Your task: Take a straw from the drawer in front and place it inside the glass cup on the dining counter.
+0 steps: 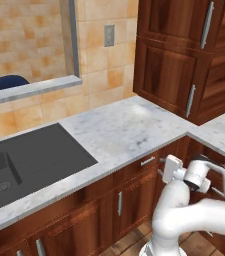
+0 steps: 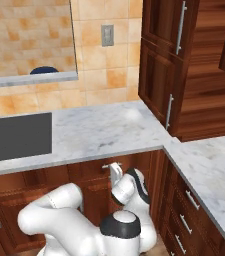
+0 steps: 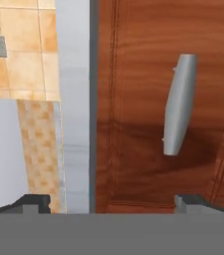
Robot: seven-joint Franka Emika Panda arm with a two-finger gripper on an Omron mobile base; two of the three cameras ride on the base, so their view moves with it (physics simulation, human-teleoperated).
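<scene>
Straw: judged to lie inside the closed drawer; none can be seen.
Drawer [image 1: 143,165]: shut, directly under the front edge of the marble counter [image 1: 119,132], near that counter's inner corner.
Drawer handle [image 3: 179,103]: a short silver bar on the wood front, right of the hand's midline and rolled upright in the hand view, because the hand is turned to face it.
Gripper [image 3: 112,201]: jaws spread wide and empty, tips apart from the handle; judged to be not yet lined up for a pull.
Sink [image 1: 29,162]: black, set in the same counter's left part.
Wall plate [image 1: 109,35]: grey, on the tiles.
Writing: none readable anywhere.
</scene>
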